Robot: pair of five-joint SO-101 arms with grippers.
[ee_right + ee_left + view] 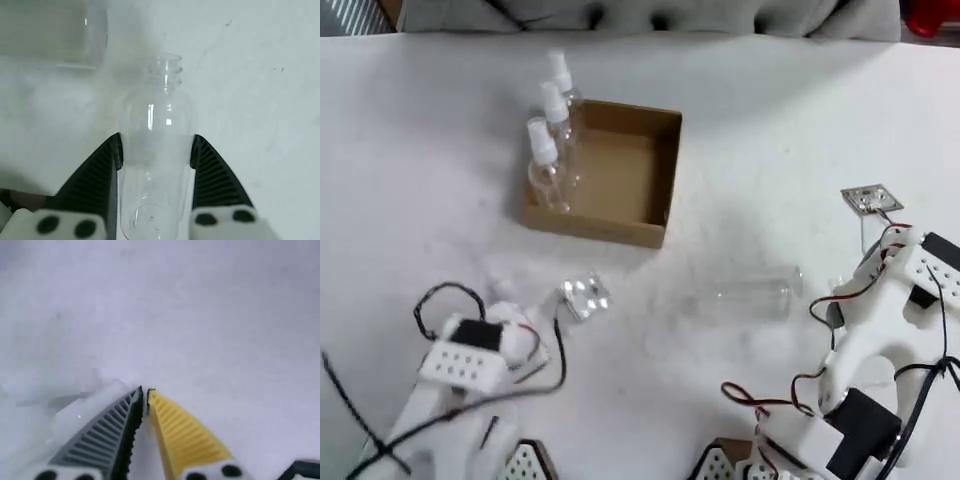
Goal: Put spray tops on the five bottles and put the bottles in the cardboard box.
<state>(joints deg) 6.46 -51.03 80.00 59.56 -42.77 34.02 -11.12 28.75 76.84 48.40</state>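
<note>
My right gripper (155, 145) is shut on a clear bottle (157, 115) with an open neck and no spray top; its black fingers press the bottle's two sides. A second clear bottle (55, 35) lies on the table just beyond it, also seen lying on its side (750, 297) in the high view. My left gripper (145, 391) is shut, its tips low over the white table. A pale blurred shape (85, 407) lies against its grey finger; I cannot tell what it is. Three bottles with spray tops (548, 165) stand along the left side of the cardboard box (665, 215).
The left arm (470, 360) sits at the front left and the right arm (910, 280) at the front right, both trailing loose cables. A grey cushioned edge (650, 15) runs along the back of the white table (420, 150).
</note>
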